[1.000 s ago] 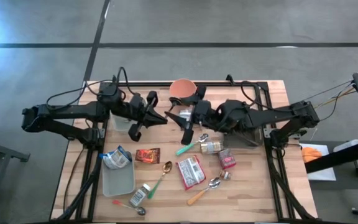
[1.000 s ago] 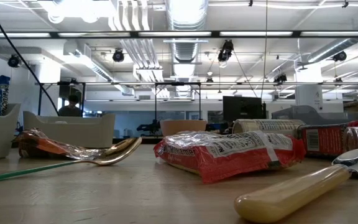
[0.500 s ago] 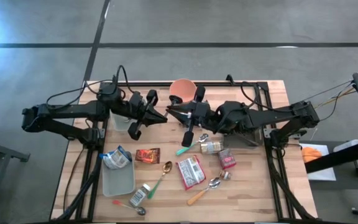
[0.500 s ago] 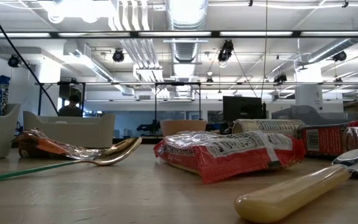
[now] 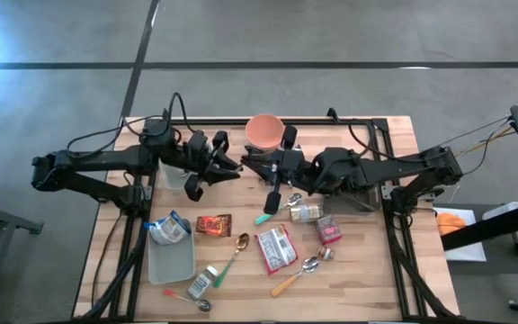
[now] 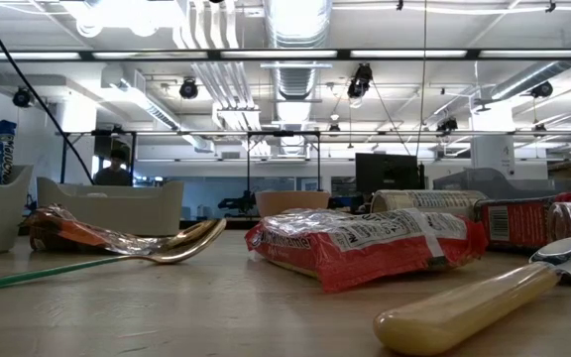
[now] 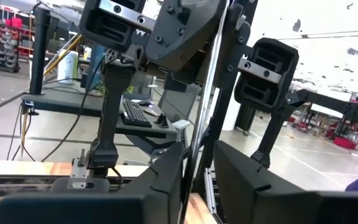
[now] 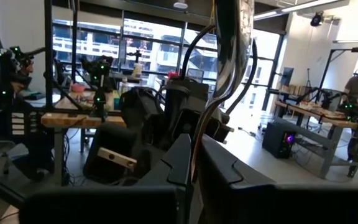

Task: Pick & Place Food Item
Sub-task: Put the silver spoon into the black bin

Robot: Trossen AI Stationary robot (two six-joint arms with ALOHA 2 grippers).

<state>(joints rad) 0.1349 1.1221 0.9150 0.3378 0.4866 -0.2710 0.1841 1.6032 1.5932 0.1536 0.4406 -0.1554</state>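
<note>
The counter (image 5: 367,279) is pale blond wood with a black frame, and both arms and the left claw (image 5: 234,167) and right claw (image 5: 246,162) are matte black. Just behind the claws stands a terracotta-orange bowl (image 5: 263,130); nearer the front lie a red packet with white print (image 5: 276,248), a dark red-and-orange wrapper (image 5: 213,225), a gold spoon with a green handle (image 5: 239,244) and a cream-handled silver spoon (image 5: 297,273). Off the left claw's side, a pale grey bin (image 5: 171,261) holds a blue-and-white pouch (image 5: 168,229).
</note>
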